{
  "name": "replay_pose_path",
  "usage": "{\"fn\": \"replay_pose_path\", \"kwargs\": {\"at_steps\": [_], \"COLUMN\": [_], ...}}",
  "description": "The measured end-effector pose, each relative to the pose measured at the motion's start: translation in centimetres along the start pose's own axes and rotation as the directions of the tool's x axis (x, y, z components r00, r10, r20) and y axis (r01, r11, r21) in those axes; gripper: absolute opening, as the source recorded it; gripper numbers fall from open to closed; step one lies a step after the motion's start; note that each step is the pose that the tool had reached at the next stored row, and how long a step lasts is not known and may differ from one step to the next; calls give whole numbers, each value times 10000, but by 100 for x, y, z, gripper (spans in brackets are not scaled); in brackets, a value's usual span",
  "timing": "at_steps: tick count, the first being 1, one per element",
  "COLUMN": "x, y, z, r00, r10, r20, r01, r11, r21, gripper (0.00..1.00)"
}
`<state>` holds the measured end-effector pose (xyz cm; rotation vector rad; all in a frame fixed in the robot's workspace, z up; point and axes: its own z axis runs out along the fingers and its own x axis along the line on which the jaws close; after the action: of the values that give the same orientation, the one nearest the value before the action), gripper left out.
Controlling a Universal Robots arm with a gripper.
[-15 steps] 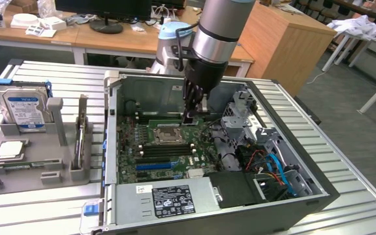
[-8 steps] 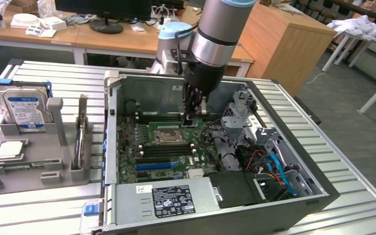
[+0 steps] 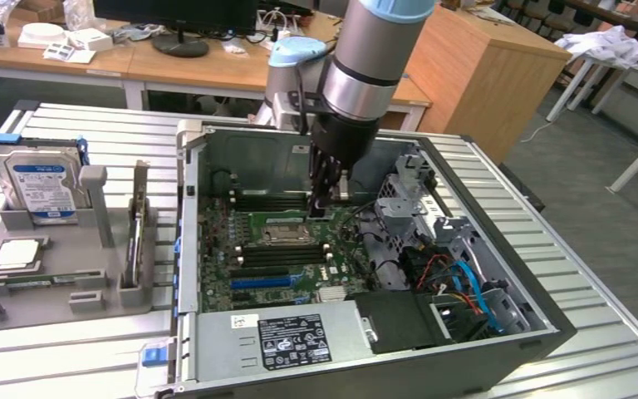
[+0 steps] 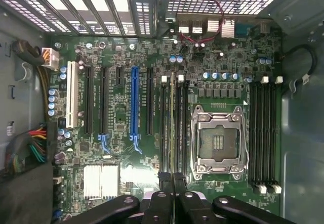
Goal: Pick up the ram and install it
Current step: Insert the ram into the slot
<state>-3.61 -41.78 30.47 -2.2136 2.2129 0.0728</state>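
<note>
Slatted table (image 3: 76, 125), one gripper (image 4: 172, 181), one ram (image 4: 172, 118)

The arm (image 3: 369, 58) runs out of the exterior view's top edge, so its upper links are lost. Down inside the computer case (image 3: 463, 366), the claw (image 3: 321, 212) ends against dark board and its tips cannot be separated there. In the wrist view the claw (image 4: 172, 181) is cut by the picture's edge, and the thin strip pinched between its fingers (image 4: 165, 183), probably the ram (image 4: 172, 123), is seen edge-on, its chips hidden. Print on the power supply label (image 3: 295, 341) and the hard drive (image 3: 40, 179) is too small to read.
</note>
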Motion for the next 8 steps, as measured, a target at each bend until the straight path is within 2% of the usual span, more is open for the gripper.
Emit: {"fn": "replay_pose_path", "kwargs": {"at_steps": [8], "x": [3], "y": [-2], "z": [73], "r00": [10000], "r10": [0], "r20": [0], "r01": [0], "r11": [10000], "r21": [1], "gripper": [13]}}
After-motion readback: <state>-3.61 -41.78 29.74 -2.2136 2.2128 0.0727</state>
